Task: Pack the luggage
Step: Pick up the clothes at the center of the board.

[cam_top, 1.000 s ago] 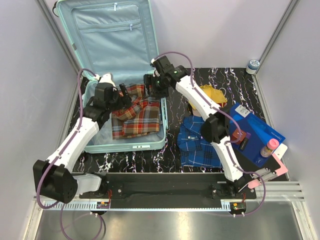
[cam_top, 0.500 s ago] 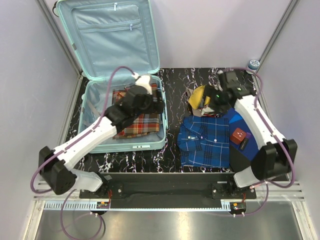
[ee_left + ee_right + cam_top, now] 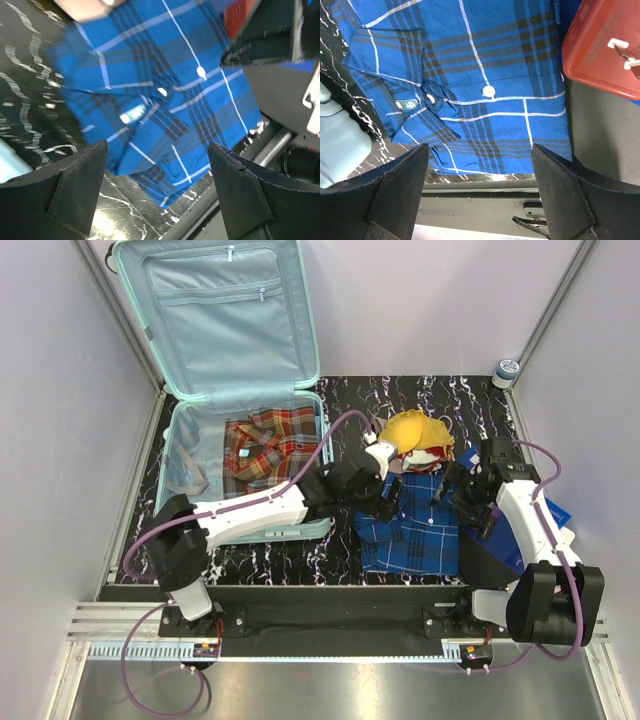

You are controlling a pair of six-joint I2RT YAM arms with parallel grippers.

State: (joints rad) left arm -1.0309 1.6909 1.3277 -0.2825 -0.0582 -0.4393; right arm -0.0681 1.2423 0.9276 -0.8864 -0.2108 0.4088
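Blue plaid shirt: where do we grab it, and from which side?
I'd pinch the folded edge of the blue shirt facing the suitcase, coming straight down from above. It lies flat, and that edge sits on bare table; the opposite edge is crowded by a red box.

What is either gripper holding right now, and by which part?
Nothing is held. The left gripper and the right gripper both stand open over the blue shirt.
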